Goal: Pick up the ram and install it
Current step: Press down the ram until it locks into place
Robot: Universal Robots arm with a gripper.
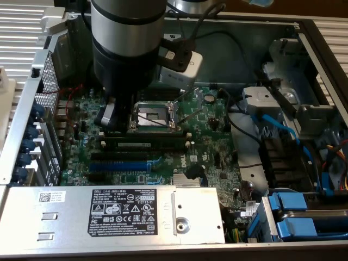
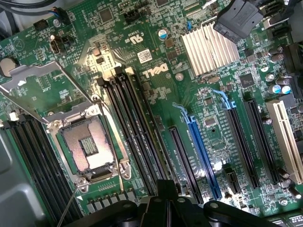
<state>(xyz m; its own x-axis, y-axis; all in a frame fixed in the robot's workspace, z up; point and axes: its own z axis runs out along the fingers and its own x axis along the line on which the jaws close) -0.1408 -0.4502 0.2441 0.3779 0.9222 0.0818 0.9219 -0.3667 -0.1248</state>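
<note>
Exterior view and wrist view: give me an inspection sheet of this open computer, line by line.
Surface: motherboard in an open case, socket uncovered.
Job's things: ram stands on edge beside the socket, apparently seated.
Clutter: nothing seen.
Grippers: claw shut, nothing seen in it, over the motherboard.
Cables: blue cables at the exterior view's right; black cable by the arm.
Surroundings: power supply, blue drive bays.

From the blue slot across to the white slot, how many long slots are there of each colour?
blue slot: 1
black slots: 2
white slot: 1
Total: 4
</note>
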